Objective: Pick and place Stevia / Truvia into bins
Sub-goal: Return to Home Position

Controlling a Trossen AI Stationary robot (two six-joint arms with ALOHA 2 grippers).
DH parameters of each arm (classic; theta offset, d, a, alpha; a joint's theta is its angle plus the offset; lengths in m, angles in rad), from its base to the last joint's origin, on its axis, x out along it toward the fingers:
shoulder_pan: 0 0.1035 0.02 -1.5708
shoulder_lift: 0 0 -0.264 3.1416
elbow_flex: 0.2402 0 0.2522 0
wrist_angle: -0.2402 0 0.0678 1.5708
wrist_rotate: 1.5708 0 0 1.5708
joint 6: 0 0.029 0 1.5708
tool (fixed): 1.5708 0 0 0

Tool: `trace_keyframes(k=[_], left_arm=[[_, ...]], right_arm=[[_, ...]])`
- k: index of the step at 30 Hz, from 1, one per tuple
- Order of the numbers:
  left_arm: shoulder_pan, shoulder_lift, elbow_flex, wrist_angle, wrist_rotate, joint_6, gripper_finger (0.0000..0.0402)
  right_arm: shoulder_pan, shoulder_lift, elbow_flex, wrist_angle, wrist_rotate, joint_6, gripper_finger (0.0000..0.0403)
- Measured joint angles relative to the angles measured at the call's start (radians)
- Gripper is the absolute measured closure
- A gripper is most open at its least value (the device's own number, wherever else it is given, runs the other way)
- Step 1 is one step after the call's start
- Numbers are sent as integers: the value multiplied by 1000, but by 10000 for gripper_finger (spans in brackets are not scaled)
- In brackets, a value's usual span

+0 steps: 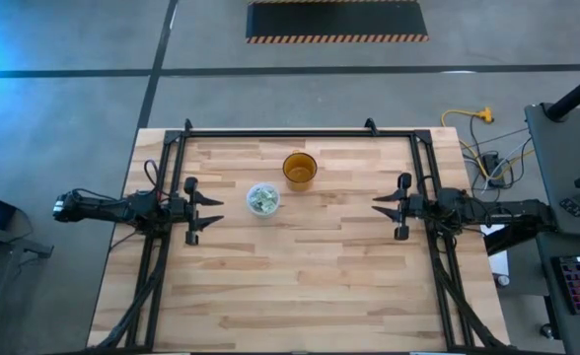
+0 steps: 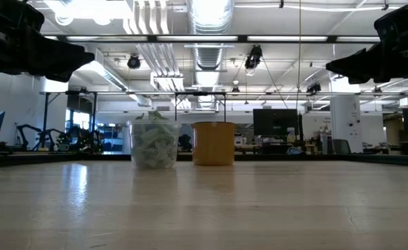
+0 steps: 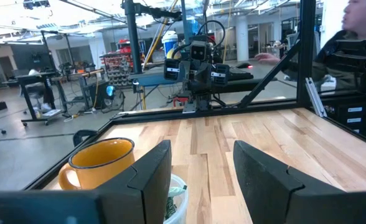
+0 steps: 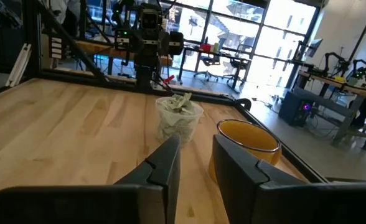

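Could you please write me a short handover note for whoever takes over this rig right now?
Left gripper: open, empty, raised over the left side of the table, pointing inward.
Right gripper: mostly closed, empty, raised over the right side, facing the left one.
Stevia sachets: piled in the translucent cup near the table's middle, up to its rim.
Amber cup: upright beside the translucent cup, not touching it; no sachets show inside.
Done: no sachet shows loose on the table, so the sorting looks finished.
Left: probably only settling both arms at home.

Robotics lab: ceiling ducts (image 2: 207, 14), workbenches (image 3: 40, 76).
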Motion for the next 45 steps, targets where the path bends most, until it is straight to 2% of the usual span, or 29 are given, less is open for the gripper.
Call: trace_keyframes(k=[45], left_arm=[[0,0,0,0,0,0,243]], right_arm=[[0,0,0,0,0,0,327]])
